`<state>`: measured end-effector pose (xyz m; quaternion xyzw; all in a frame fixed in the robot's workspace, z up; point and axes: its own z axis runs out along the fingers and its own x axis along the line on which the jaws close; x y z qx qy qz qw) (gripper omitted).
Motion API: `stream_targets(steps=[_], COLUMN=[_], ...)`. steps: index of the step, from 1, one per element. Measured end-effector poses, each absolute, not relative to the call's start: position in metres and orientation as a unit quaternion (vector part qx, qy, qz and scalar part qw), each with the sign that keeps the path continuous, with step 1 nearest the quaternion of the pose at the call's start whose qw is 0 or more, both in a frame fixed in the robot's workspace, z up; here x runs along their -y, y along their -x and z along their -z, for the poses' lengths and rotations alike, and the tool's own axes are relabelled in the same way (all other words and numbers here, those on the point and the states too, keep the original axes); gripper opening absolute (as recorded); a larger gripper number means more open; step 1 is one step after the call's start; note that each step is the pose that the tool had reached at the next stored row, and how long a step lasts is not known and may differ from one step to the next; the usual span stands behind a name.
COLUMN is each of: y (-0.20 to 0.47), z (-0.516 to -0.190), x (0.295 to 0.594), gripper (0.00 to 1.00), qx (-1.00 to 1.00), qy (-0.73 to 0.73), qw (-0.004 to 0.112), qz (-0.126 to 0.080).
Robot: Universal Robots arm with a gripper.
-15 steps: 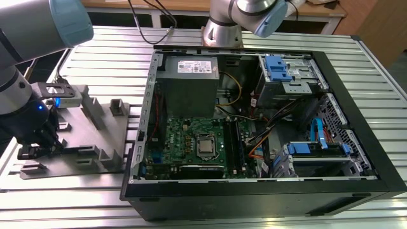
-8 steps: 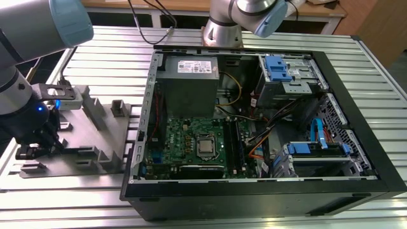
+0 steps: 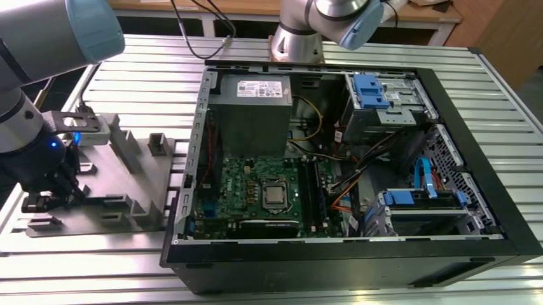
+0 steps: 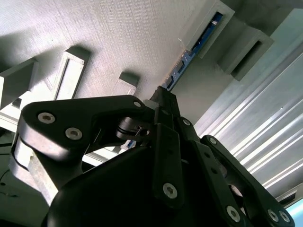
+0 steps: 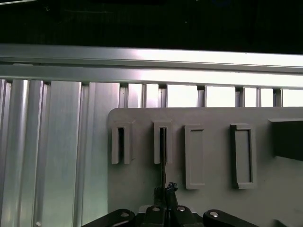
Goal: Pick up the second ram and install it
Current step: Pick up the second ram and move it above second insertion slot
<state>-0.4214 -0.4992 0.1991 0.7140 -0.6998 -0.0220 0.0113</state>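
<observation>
The fingers (image 4: 166, 142) appear clamped on the second ram (image 4: 195, 47), which stands edgewise in the grey fixture's (image 4: 118, 38) slot.

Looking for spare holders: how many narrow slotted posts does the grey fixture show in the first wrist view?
2. One post shows just a dark slot; its neighbour holds the second ram, the claw closed on it. Others may be out of frame.

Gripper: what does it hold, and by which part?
The gripper holds the ram by its near end; the far end sits in a fixture slot.
</observation>
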Motion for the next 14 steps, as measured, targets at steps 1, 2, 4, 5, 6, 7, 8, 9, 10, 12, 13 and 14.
stream_targets(steps=[1, 2, 4, 5, 6, 7, 8, 9, 10, 12, 13, 14], y=[0.4214, 0.4214, 0.4214, 0.4214, 0.4215, 0.4214, 0.4214, 0.4214, 0.4214, 0.4215, 0.4215, 0.4214], z=[-0.1992, -0.1991, -0.1992, -0.1992, -0.1992, -0.1996, -0.1997, -0.1997, -0.1998, -0.1999, -0.2000, -0.2000], x=[0.4992, 0.4992, 0.4992, 0.4992, 0.4992, 0.4991, 0.4991, 0.4991, 0.4991, 0.4992, 0.4992, 0.4992], gripper=[0.08, 0.08, 0.08, 0.08, 0.08, 0.08, 0.08, 0.08, 0.08, 0.08, 0.08, 0.08], qx=[0.700, 0.700, 0.700, 0.699, 0.699, 0.699, 0.699, 0.699, 0.699, 0.699, 0.699, 0.699], qy=[-0.714, -0.714, -0.714, -0.714, -0.714, -0.714, -0.714, -0.714, -0.714, -0.714, -0.714, -0.714], qw=[0.011, 0.011, 0.011, 0.011, 0.011, 0.011, 0.011, 0.011, 0.011, 0.011, 0.011, 0.011], qz=[0.022, 0.022, 0.022, 0.022, 0.022, 0.022, 0.022, 0.022, 0.022, 0.022, 0.022, 0.022])
